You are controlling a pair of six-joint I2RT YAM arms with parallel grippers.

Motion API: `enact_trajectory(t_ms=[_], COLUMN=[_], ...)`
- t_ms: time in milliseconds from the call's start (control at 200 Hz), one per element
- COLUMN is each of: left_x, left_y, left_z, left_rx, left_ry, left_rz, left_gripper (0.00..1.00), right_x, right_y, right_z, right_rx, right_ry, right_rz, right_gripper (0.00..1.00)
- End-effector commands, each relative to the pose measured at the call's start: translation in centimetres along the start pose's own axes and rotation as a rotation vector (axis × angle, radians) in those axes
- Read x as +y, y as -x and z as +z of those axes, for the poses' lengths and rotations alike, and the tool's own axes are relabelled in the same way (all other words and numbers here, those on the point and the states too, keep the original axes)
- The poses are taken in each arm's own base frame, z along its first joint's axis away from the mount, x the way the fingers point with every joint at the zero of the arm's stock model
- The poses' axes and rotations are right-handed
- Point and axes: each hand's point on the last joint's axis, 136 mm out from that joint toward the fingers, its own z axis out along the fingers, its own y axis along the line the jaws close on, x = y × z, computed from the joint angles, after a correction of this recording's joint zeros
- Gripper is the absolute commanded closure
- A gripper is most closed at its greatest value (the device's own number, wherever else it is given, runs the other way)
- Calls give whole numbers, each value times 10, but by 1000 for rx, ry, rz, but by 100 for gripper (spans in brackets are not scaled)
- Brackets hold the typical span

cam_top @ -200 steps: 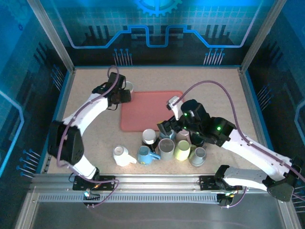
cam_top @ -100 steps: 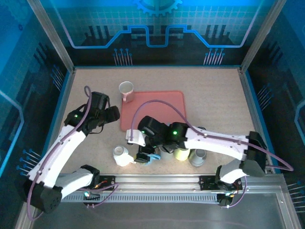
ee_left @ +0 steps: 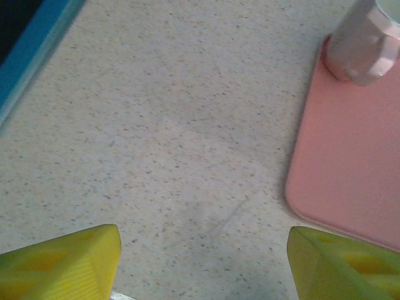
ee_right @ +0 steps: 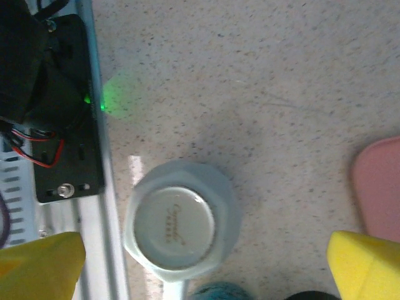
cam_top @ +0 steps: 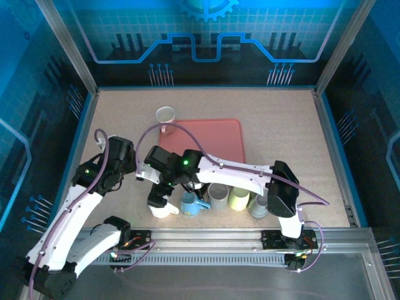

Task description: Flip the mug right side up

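The right gripper (ee_right: 203,269), jaws wide, has swung over the upside-down pale mug (ee_right: 178,228); the left gripper (ee_left: 200,262), parted and empty, has left the upright mug (ee_left: 362,44), so another flip looks imminent.

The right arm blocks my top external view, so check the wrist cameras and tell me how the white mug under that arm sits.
Observer: The white mug is upside down; its foot ring faces the right wrist camera.
Operator: Give me the right gripper's state.
Observer: The right gripper is open, its yellow fingers standing wide of the mug on either side, apart from it.
Operator: Now report the left one.
Observer: The left gripper is open over bare table, with nothing between its jaws.
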Motion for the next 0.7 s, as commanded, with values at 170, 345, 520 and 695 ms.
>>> enact_trajectory(t_ms=[170,345,520,695], left_x=[7,8,15,19], left_y=[7,8,11,13], left_z=[-14,-16,-20,-23], left_rx=[-78,-87,-114,-125], left_ry=[-22,-24,-6,8], left_rz=[-15,-19,-32,-38], left_gripper=[28,29,29,29], right_x=[3,6,5,-4], right_y=[-7,-9,-17,-27], right_z=[33,48,64,73], right_rx=[130,174,206,231], right_ry=[5,-16,-49,-119], right_rz=[173,187,187,175], right_gripper=[0,0,0,0])
